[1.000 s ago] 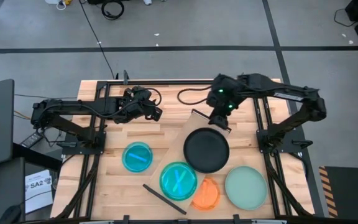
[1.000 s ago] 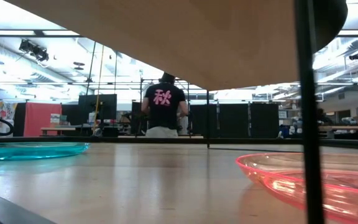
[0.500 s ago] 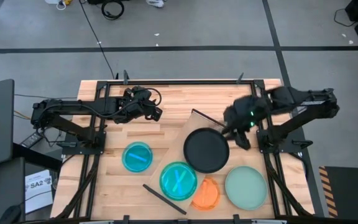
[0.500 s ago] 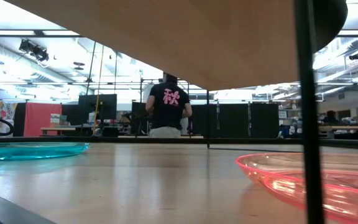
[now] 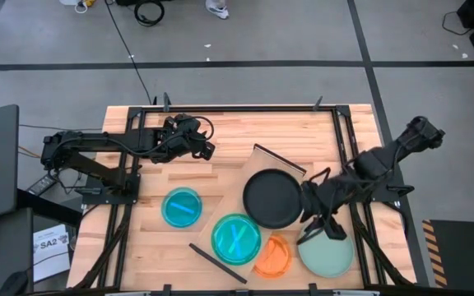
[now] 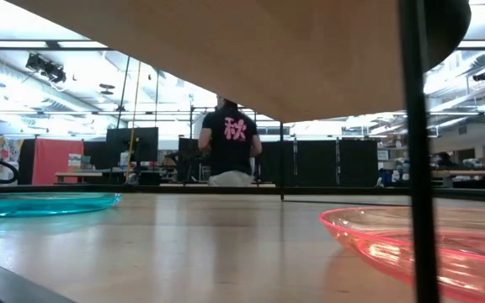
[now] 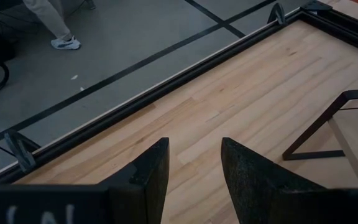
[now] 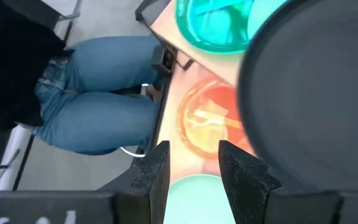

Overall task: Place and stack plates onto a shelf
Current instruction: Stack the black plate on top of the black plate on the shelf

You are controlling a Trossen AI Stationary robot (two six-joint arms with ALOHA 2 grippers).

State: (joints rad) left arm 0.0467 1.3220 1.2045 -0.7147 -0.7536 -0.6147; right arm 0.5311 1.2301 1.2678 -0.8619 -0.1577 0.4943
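In the high view the light wood shelf (image 5: pixel 225 205) lies slantwise across the table. A matte black plate (image 5: pixel 272 198) and a teal plate (image 5: pixel 236 238) sit on it. A blue plate (image 5: pixel 182 207), an orange plate (image 5: pixel 275 257) and a pale mint-green plate (image 5: pixel 327 249) rest flat on the table. My right gripper (image 5: pixel 313 233) hovers open above the mint plate's left rim. Its wrist view shows the open fingers (image 8: pixel 194 149) over the mint plate (image 8: pixel 194 199), beside the orange plate (image 8: pixel 207 121) and black plate (image 8: pixel 322 93). My left gripper (image 5: pixel 206 151) waits open near the far left (image 7: pixel 194 146).
A person in jeans (image 8: pixel 92 93) sits at the table's near edge. Another person (image 6: pixel 230 143) walks in the room beyond. The shelf's dark leg (image 6: pixel 417 151) and underside (image 6: pixel 251 50) fill the low view, with a teal plate (image 6: pixel 40 203) and the orange plate (image 6: pixel 428 244) beside it.
My right arm has swung from the black plate's far rim toward the table's right and then its near edge, ending over the mint-green plate. The black plate has stayed where it was on the shelf. The person in the room beyond has shifted slightly.
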